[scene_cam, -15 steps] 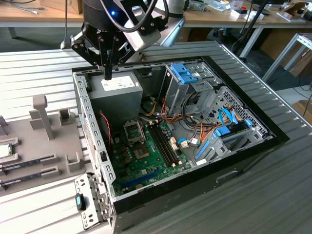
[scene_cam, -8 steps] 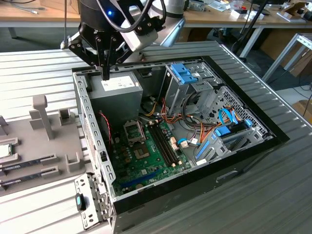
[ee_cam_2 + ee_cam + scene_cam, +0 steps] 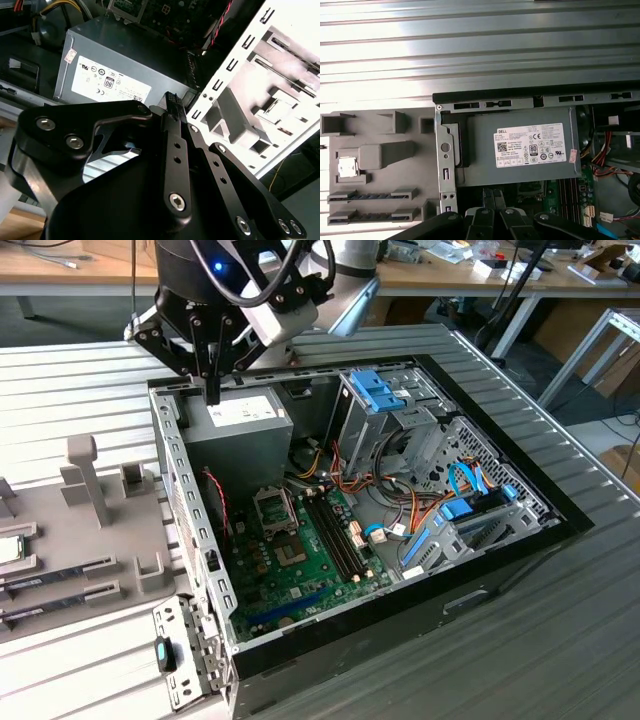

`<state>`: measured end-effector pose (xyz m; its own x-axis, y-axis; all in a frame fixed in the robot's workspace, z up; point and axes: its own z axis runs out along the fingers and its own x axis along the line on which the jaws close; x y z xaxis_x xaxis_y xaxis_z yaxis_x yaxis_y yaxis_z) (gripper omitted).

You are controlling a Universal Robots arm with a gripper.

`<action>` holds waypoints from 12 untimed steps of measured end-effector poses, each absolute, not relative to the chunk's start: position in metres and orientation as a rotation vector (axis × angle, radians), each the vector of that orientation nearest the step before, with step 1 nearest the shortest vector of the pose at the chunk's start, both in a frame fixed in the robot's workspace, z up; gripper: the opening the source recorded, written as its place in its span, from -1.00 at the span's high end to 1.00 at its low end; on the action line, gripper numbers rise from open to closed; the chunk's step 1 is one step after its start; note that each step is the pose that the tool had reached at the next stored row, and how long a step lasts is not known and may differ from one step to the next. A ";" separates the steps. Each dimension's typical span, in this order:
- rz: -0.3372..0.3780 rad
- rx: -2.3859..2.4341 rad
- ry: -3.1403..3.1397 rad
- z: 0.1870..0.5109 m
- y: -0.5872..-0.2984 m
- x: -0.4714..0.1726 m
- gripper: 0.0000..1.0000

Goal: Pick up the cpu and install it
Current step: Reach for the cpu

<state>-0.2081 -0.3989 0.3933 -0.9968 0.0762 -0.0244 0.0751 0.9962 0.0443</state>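
Silver ribbed tabletop point(image 3: 70, 390), cpu point(image 3: 8, 548) on grey tray point(image 3: 50, 512), wooden benches point(image 3: 450, 276) beyond.

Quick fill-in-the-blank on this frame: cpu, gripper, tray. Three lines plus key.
1. The small square silvery cpu lies on the grey moulded tray, ___ the open black computer case.
2. The gripper hangs above the labelled grey metal box, the ___ supply.
3. Its fingers are shut and hold ___.
Missing words: outside; power; nothing.
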 end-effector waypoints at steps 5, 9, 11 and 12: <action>0.068 0.118 3.112 0.393 -0.399 -0.211 0.79; 0.068 0.118 3.112 0.393 -0.399 -0.213 0.79; 0.068 0.118 3.112 0.393 -0.399 -0.214 0.79; 0.068 0.118 3.112 0.393 -0.399 -0.215 0.79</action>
